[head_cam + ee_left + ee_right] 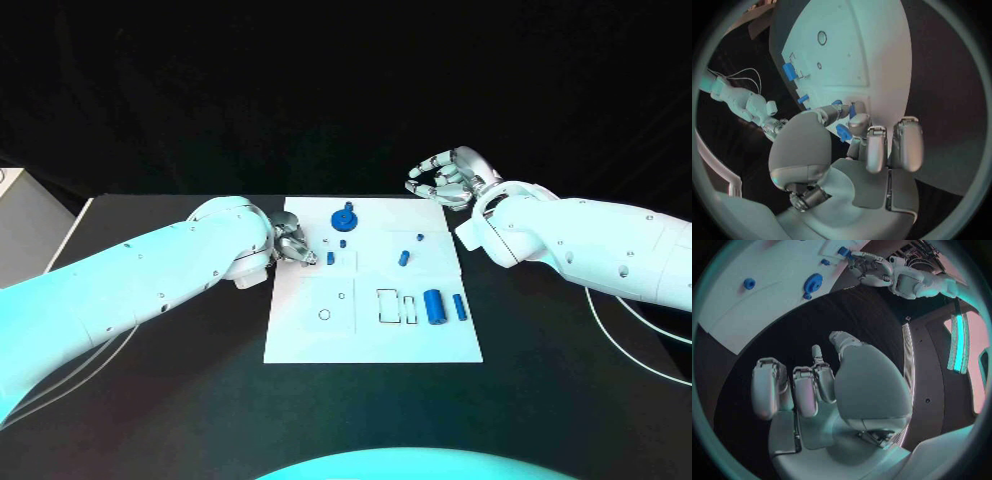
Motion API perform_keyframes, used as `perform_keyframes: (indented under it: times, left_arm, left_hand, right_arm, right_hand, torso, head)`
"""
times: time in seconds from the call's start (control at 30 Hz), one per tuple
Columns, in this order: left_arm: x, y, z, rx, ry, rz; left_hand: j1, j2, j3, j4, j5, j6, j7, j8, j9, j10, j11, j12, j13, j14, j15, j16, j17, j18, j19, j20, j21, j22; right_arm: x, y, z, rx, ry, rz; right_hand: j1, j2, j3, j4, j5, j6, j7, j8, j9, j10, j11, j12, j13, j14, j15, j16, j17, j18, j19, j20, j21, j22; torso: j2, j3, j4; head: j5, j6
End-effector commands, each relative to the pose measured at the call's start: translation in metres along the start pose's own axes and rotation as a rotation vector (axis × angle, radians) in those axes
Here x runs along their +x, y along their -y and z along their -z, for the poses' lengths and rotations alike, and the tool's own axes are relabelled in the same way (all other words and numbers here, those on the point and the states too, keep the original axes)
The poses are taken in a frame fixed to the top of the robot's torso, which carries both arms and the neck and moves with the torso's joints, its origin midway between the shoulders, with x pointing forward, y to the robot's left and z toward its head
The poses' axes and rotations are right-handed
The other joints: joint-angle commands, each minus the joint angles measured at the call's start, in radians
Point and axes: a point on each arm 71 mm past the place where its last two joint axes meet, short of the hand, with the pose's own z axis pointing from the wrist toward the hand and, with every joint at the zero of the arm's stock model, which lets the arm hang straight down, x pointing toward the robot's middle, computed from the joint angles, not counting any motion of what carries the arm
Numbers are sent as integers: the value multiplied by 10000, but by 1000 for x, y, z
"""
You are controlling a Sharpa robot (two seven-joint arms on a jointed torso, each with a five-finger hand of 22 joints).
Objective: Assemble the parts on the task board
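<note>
The left hand (290, 243) pinches a small blue part (843, 132) at the left edge of the white board (372, 345); a loose fingertip hold could let the part slip or tilt before seating. The right hand (450, 177) hovers off the board's far right corner, fingers curled on nothing. The left wrist view confirms the pinch, which the head view hides.

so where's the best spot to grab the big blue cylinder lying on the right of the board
Probably across its middle, from straight above. The big blue cylinder lies flat on the task board, long axis running away from the robot, with a slimmer blue pin close beside it, so pinch the curved sides narrowly.
</note>
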Motion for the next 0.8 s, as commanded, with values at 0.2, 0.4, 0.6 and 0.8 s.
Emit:
perform_keyframes:
  times: [0.2, 0.4, 0.6, 0.8]
  left_arm:
    - [8, -3, 0, 24, -642, 497]
    - [9, -4, 0, -1, -879, 461]
    - [9, -5, -1, -34, -960, 455]
    - [9, -6, -1, -94, -914, 379]
  left_hand:
    - [-45, 320, 1170, -1016, -54, 24, 32, 48, -17, 5, 56, -10, 4, 1039, 95, 34, 2634, -48, -43, 54, -35, 514]
    - [-451, 434, 1157, -842, -51, 107, -11, 53, -66, 87, 29, 42, 66, 1039, 82, 34, 2634, -63, 0, 73, -1, 581]
    - [-643, 448, 1147, -792, -52, 154, -30, 39, -101, 121, 15, 70, 107, 1039, 72, 34, 2634, -70, 21, 74, 15, 610]
    - [-986, 620, 1181, -662, -71, 259, -60, -9, -183, 159, -8, 73, 108, 1039, 52, 34, 2634, -80, 53, 67, 38, 655]
  right_arm:
    - [1, -1, 1, -122, -122, 75]
    - [1, -1, 1, -125, -126, 84]
    - [1, -1, 1, -134, -126, 94]
    - [1, -1, 1, -138, -123, 108]
  right_hand:
    - [4, -83, 43, 8, 22, -66, 16, -30, 15, -5, -4, -4, 1324, 658, -37, -58, 1041, 124, 207, -27, -37, 1224]
    - [4, -83, 43, 8, 22, -66, 16, -30, 15, -5, -4, -4, 1324, 658, -37, -58, 1041, 124, 207, -27, -37, 1224]
    - [4, -83, 43, 8, 22, -66, 16, -30, 15, -5, -4, -4, 1324, 658, -37, -58, 1041, 124, 207, -27, -37, 1224]
    - [4, -83, 43, 8, 22, -66, 16, -30, 15, -5, -4, -4, 1324, 658, -37, -58, 1041, 124, 207, -27, -37, 1224]
  torso:
    - [-1, 4, -8]
    - [-8, -1, 11]
    - [-4, 0, -2]
    - [-1, -4, -2]
  head:
    - [-22, -11]
    - [-21, -26]
    - [-18, -19]
    - [-11, -24]
